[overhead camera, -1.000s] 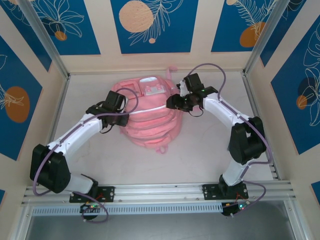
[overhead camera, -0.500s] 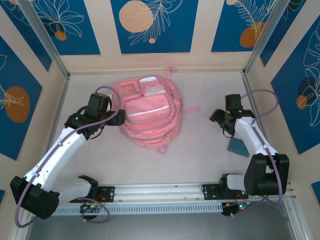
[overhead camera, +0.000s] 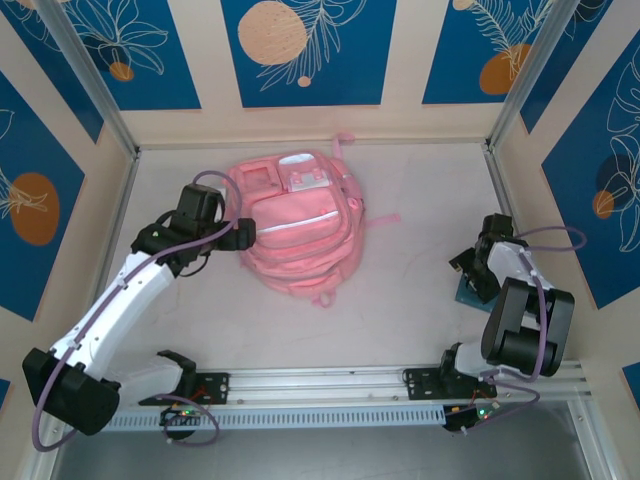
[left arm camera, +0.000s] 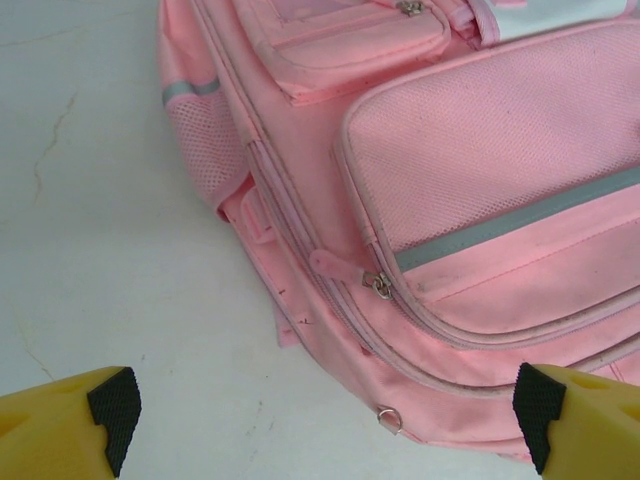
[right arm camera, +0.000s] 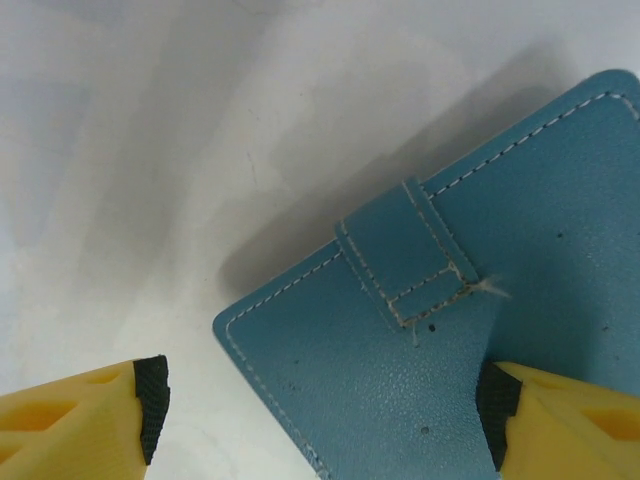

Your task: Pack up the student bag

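Packing looks barely begun: the student bag (overhead camera: 300,225) lies flat mid-counter (overhead camera: 400,320), toward the back, its visible zips apparently closed. 1 blue stitched case (right arm camera: 450,330) lies well apart at the right, not yet inside. The left gripper (left arm camera: 322,415) hangs wide open and empty at the bag's left side; the right gripper (right arm camera: 322,405) is spread over the case, holding nothing. No writing is legible; the bag's white patches are too small to read
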{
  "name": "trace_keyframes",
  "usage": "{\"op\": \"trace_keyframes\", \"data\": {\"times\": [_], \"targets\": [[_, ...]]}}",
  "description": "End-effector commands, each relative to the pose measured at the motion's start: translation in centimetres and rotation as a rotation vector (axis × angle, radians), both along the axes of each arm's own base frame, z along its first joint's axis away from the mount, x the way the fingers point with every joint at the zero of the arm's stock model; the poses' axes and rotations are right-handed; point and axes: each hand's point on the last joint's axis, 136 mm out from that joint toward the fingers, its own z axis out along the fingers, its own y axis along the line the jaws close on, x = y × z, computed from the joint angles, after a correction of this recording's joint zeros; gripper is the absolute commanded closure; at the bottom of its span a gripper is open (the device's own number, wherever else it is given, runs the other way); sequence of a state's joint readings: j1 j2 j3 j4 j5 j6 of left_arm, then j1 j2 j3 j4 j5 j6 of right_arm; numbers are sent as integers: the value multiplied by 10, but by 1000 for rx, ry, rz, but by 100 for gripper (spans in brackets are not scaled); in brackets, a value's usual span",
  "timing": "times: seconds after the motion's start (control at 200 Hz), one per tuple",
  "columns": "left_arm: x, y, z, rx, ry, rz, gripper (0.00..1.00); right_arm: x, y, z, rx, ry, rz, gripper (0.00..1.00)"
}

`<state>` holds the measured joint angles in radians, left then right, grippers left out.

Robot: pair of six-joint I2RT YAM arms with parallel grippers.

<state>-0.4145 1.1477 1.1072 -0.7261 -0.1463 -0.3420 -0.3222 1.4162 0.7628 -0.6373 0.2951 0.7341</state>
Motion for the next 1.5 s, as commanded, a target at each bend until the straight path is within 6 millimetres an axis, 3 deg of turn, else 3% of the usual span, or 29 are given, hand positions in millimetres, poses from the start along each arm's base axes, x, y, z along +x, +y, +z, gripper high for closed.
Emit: {"op": "trace_keyframes", "data": {"times": [0.0,0.165,0.5,0.6,0.74,0.88,1.12,1.495], "targets": [[2,-6,8,-49,3,-8,3,9,12,-6,93,-25,-8,17],[4,-11,6,-66,14,-21,3,21,45,-12,232,-66,71,18],[6,-23,-2,-109,46,-46,2,42,171,-6,395,-75,418,20],[6,-26,-3,-119,53,-57,2,43,195,3,401,-86,517,22],[6,-34,-4,-136,63,-99,2,43,187,27,317,-113,512,23],[7,-45,-8,-144,87,-152,2,20,159,40,215,-68,371,27],[10,-59,-10,-144,100,-195,2,-3,154,26,273,-99,183,39],[10,-69,-12,-150,106,-230,1,1,166,-6,391,-69,86,42]]}}
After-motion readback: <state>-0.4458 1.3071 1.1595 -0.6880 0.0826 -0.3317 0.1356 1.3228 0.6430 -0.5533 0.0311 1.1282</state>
